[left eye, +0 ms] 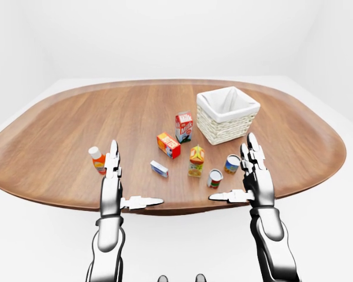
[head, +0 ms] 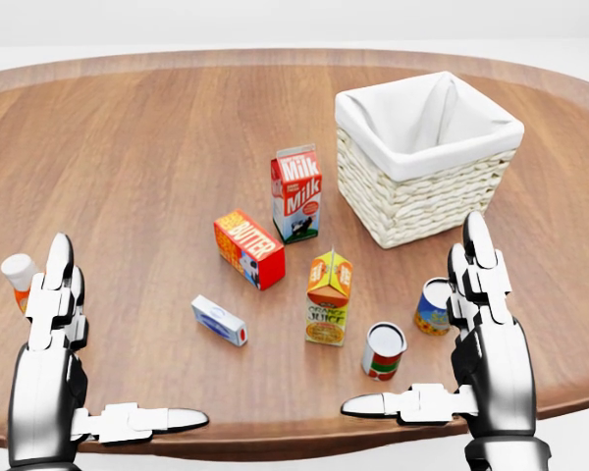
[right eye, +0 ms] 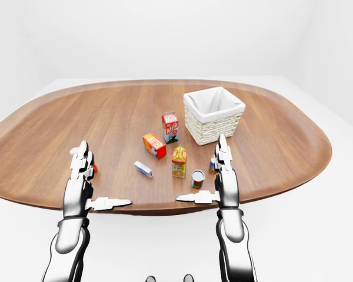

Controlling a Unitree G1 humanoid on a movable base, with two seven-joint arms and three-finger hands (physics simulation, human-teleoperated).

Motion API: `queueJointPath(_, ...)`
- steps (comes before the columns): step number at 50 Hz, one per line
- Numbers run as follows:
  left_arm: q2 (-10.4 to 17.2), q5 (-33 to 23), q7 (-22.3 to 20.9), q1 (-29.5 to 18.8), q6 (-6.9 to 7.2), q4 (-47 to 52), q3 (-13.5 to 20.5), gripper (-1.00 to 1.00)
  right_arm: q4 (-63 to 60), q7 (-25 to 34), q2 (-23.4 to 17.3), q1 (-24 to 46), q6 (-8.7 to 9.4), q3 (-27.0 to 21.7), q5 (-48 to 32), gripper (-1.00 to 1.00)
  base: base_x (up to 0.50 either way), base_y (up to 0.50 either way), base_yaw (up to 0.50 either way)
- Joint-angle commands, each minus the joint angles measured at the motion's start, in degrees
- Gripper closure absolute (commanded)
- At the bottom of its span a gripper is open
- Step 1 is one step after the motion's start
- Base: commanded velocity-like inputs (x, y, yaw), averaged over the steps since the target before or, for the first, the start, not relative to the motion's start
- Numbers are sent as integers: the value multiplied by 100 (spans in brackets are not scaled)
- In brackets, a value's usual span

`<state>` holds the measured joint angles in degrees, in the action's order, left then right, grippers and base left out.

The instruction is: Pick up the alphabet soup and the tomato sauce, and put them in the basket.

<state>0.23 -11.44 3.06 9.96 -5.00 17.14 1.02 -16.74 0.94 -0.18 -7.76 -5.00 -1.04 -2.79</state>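
The tomato sauce can [head: 383, 350], with a red and green label, stands upright near the table's near edge in the head view. The alphabet soup can [head: 433, 306], blue and yellow, stands just right of it, partly hidden behind my right hand's fingers [head: 479, 285]. The white-lined wicker basket [head: 412, 211] sits above both cans, at upper right. My right hand [head: 417, 343] is open with fingers up and thumb pointing left, close beside the cans and holding nothing. At lower left my left hand [head: 118, 353] is open in the same pose, far from both cans.
A milk carton [head: 296, 193], an orange butter box [head: 248, 248], an orange juice carton [head: 328, 297] and a small white-blue box [head: 219, 320] stand left of the cans. An orange bottle [head: 18, 275] peeks from behind my left hand. The table edge [head: 275, 446] runs along the bottom.
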Motion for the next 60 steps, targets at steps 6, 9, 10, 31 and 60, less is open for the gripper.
queueJointPath(6,2,11,-9,-14,0,-12,1,-100,0,5,-1,1,0,1,0,-100,27,0,0)
queueJointPath(9,1,12,-12,-12,0,1,0,-100,-36,6,-1,-10,0,2,1,-100,28,0,0)
queueJointPath(10,2,14,-11,-11,0,-3,1,-100,-37,7,-1,-13,0,2,1,-100,27,0,0)
queueJointPath(31,-1,12,-27,19,0,100,-30,-100,-113,6,2,-21,0,-8,0,-100,27,0,0)
queueJointPath(60,0,19,-39,1,0,24,-19,-100,-6,6,-3,-8,0,-9,6,-100,27,0,0)
